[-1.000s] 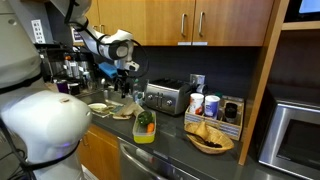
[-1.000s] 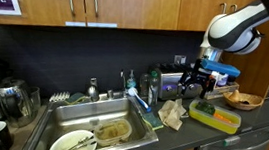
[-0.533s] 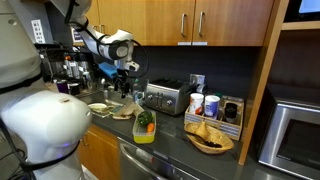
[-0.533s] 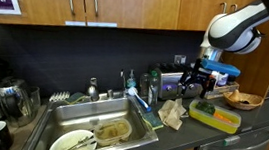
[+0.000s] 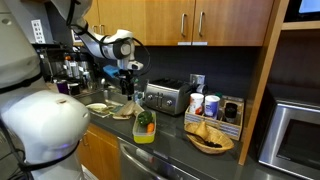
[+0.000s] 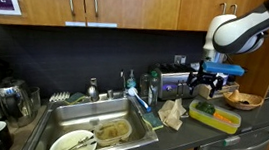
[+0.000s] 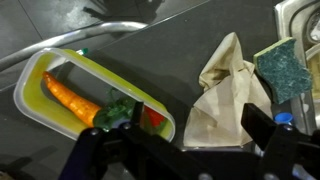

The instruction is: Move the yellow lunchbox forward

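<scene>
The yellow lunchbox [image 7: 60, 75] is a low yellow-green box holding an orange carrot [image 7: 70, 97] and green pieces. It lies on the dark counter near the front edge in both exterior views [image 5: 145, 128] [image 6: 216, 117]. My gripper [image 7: 199, 120] is open and empty. It hangs above the counter [image 5: 127, 84] [image 6: 206, 85], over the gap between the lunchbox and a crumpled tan paper bag [image 7: 228, 95]. In the wrist view the lunchbox's right end lies beside one finger [image 7: 138, 114].
A silver toaster [image 5: 165, 97] stands against the back wall. A tan round basket of tan food [image 5: 208, 136] [image 6: 243, 98] sits beyond the lunchbox. A sink [image 6: 98, 132] with dishes, a green sponge [image 7: 290, 68] and bottles [image 6: 152, 85] are on the paper bag's side.
The gripper has shifted a little sideways toward the toaster and lunchbox, still open. The lunchbox has not moved.
</scene>
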